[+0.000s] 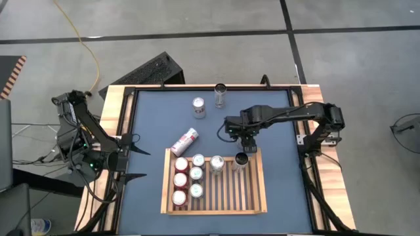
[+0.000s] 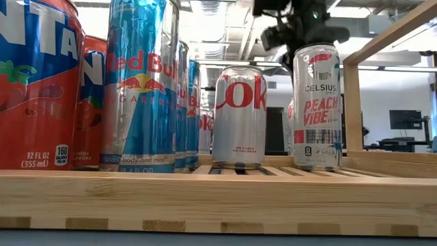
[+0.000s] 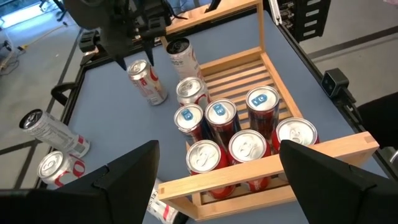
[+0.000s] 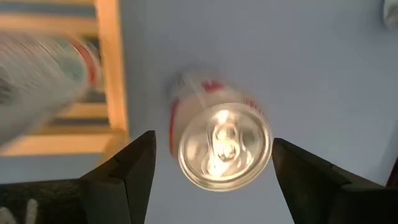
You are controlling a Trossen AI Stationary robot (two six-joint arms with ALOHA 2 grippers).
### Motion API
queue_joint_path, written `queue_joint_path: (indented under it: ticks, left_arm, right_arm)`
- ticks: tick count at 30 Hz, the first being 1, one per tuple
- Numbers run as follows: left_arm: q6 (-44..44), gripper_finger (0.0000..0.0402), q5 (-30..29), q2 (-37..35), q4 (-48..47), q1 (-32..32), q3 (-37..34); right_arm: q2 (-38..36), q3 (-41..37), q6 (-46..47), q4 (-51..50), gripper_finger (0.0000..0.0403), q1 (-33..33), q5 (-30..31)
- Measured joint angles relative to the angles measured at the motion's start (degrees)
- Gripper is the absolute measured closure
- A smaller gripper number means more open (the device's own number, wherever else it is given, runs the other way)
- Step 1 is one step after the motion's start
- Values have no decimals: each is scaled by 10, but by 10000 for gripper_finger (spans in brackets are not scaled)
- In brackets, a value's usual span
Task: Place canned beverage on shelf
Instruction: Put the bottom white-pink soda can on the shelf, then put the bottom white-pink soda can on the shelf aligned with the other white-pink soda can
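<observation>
Shelf: eight cans aboard. Right gripper just behind it, fingers wide, empty, over an upright can. Step: next pickup; needs descent, closing. Left gripper beside shelf, open, empty.

Right end effector open mid-table; left end effector open (parked aside).

Light-wood shelf, eight upright cans inside

Yellow cable on grey floor beyond table.
</observation>
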Motion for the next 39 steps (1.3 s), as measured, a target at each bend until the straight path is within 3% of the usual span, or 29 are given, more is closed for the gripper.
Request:
queue_joint_path:
  ticks: [8,22,33,39]
  left_arm:
    - [-1,81,-24,0,2,0,0]
    - [-1,81,-25,0,2,0,0]
    - [4,81,-25,0,2,0,0]
    - [4,81,-25,0,2,0,0]
  right_arm:
    - [-4,-39,-5,20,117,-17,25]
    - [-3,-40,-11,54,117,-12,6]
    - [-1,8,6,24,117,14,-2]
    - [-1,7,-29,11,117,16,44]
